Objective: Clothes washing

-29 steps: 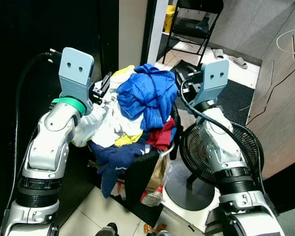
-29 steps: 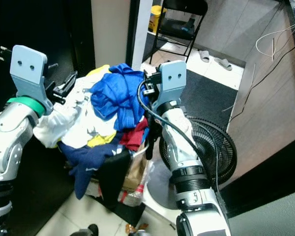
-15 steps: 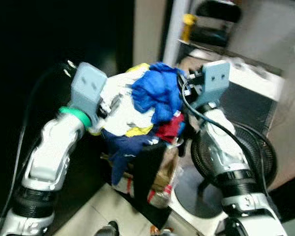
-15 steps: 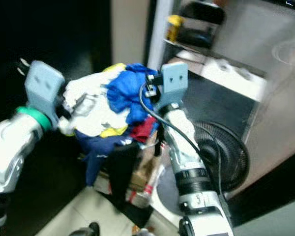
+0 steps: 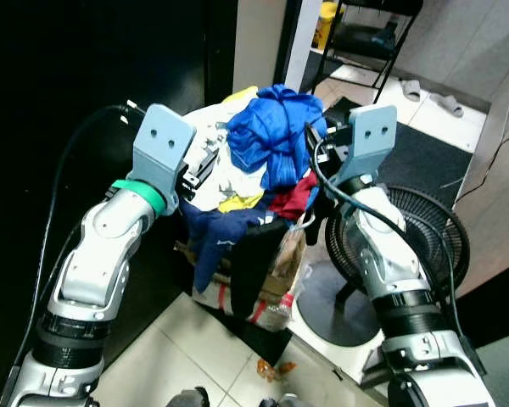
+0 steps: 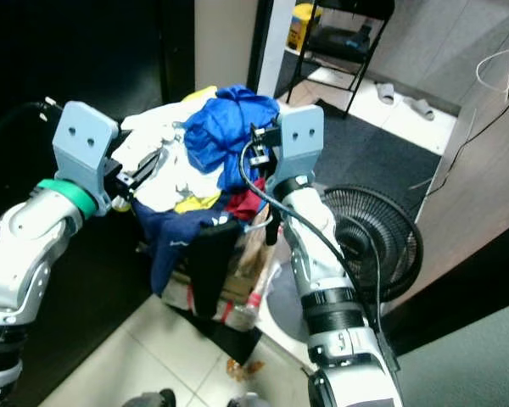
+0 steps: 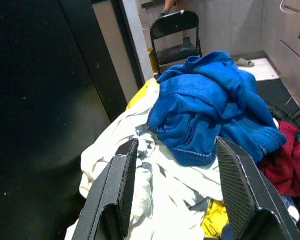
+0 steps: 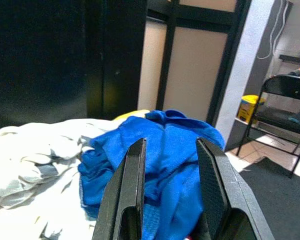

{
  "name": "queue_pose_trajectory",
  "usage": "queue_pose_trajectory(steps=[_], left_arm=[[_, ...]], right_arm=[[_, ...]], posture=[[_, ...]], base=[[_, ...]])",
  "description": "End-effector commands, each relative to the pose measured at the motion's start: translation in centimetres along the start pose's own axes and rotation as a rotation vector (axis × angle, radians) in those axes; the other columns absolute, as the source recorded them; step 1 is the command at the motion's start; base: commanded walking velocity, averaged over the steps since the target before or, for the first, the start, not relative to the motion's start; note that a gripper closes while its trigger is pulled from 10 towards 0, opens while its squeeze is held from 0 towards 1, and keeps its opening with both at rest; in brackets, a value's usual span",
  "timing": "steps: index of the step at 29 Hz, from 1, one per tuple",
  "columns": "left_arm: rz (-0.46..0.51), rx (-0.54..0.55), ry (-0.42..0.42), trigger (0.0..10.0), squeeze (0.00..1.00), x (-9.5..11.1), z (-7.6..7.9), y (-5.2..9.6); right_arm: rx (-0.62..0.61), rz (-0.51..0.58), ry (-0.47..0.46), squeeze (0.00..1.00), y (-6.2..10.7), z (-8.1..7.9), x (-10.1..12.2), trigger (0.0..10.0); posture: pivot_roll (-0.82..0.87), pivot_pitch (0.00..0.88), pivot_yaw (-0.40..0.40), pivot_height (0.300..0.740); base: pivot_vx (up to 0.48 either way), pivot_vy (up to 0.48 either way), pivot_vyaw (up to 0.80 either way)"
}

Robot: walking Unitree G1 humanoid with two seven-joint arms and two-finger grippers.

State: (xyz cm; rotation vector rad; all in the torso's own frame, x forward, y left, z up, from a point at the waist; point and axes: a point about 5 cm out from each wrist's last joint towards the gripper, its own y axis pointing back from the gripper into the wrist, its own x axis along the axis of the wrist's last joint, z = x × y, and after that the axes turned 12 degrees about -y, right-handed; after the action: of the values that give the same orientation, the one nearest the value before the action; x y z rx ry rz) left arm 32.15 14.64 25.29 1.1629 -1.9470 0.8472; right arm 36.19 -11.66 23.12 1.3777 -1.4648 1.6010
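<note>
A heap of laundry rises in front of me, with a blue garment (image 5: 276, 136) on top. A white garment (image 5: 225, 174) lies to its left, and navy (image 5: 216, 242), red (image 5: 293, 195) and black (image 5: 254, 263) pieces hang lower down. My left gripper (image 5: 205, 165) is raised at the heap's left side and stands open over the white garment (image 7: 155, 175), holding nothing. My right gripper (image 6: 259, 154) is held up at the heap's right side. It is open too, and it points at the blue garment (image 8: 165, 150) without touching it.
A black floor fan (image 5: 407, 246) stands on a white base just right of the heap, under my right arm. A plastic bottle and a bag (image 5: 276, 309) sit at the heap's foot. Behind it are a folding chair (image 5: 365, 34), a yellow container (image 5: 327, 13), a dark mat (image 5: 424, 144) and slippers (image 5: 428, 93). A dark wall lies to the left.
The camera has shifted, with blur half a second ago, and more floor shows now. Both grippers remain raised beside the heap, open and empty.
</note>
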Motion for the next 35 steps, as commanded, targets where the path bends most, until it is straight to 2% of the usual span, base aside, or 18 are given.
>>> queue_pose_trajectory(steps=[1, 13, 21, 24, 26, 28, 30, 32, 33, 35], left_arm=[[0.012, 0.006, 0.016, 10.0, 0.00, 0.1, 0.1, -0.1], [0.010, 0.024, 0.022, 10.0, 0.00, 0.1, 0.0, -0.4], [0.024, -0.010, -0.053, 10.0, 0.00, 0.7, 0.7, -1.9], [0.021, -0.014, -0.062, 10.0, 0.00, 0.9, 0.8, -2.5], [-0.007, 0.003, -0.060, 10.0, 0.00, 0.7, 0.5, -3.5], [-0.007, 0.003, -0.060, 10.0, 0.00, 0.7, 0.5, -3.5], [-0.044, 0.043, 0.004, 10.0, 0.00, -0.2, -0.6, -3.6], [-0.044, 0.043, 0.004, 10.0, 0.00, -0.2, -0.6, -3.6], [-0.075, 0.073, 0.054, 10.0, 0.00, -1.1, -1.2, -3.3], [-0.207, 0.193, 0.136, 10.0, 0.00, -4.4, -3.0, -2.2]], right_arm=[[-0.012, -0.011, 0.006, 0.00, 0.3, 0.3, -0.3, 10.0], [-0.012, -0.011, 0.005, 0.00, 0.2, 0.3, -0.2, 10.0], [-0.004, -0.023, 0.011, 0.00, -0.1, 0.2, -0.4, 10.0], [-0.008, -0.027, 0.018, 0.00, -0.3, 0.4, -0.4, 10.0], [-0.020, -0.052, 0.033, 0.00, -1.0, 0.7, -0.7, 10.0], [-0.020, -0.052, 0.033, 0.00, -1.0, 0.7, -0.7, 10.0], [-0.026, -0.080, 0.043, 0.00, -1.9, 0.9, -1.0, 10.0], [-0.026, -0.080, 0.043, 0.00, -1.9, 0.9, -1.0, 10.0], [-0.034, -0.101, 0.054, 0.00, -2.3, 1.1, -1.2, 10.0], [-0.043, -0.193, 0.079, 0.00, -2.5, 1.9, -2.1, 10.0]], posture=[[0.08, 0.072, -0.046, 0.740], [0.08, 0.078, -0.048, 0.740], [0.08, 0.119, -0.055, 0.740], [0.08, 0.120, -0.051, 0.740], [0.07, 0.114, -0.044, 0.740], [0.07, 0.114, -0.044, 0.740], [0.08, 0.108, -0.054, 0.740], [0.08, 0.108, -0.054, 0.740], [0.08, 0.105, -0.064, 0.740], [0.09, 0.100, -0.080, 0.740]], base=[[0.000, 0.000, 0.00], [0.000, 0.000, 0.00], [0.000, 0.000, 0.00], [0.000, 0.000, 0.00], [0.000, 0.000, 0.00], [0.000, 0.000, 0.00], [0.000, 0.000, 0.00], [0.000, 0.000, 0.00], [0.000, 0.000, 0.00], [0.000, 0.000, 0.00]])
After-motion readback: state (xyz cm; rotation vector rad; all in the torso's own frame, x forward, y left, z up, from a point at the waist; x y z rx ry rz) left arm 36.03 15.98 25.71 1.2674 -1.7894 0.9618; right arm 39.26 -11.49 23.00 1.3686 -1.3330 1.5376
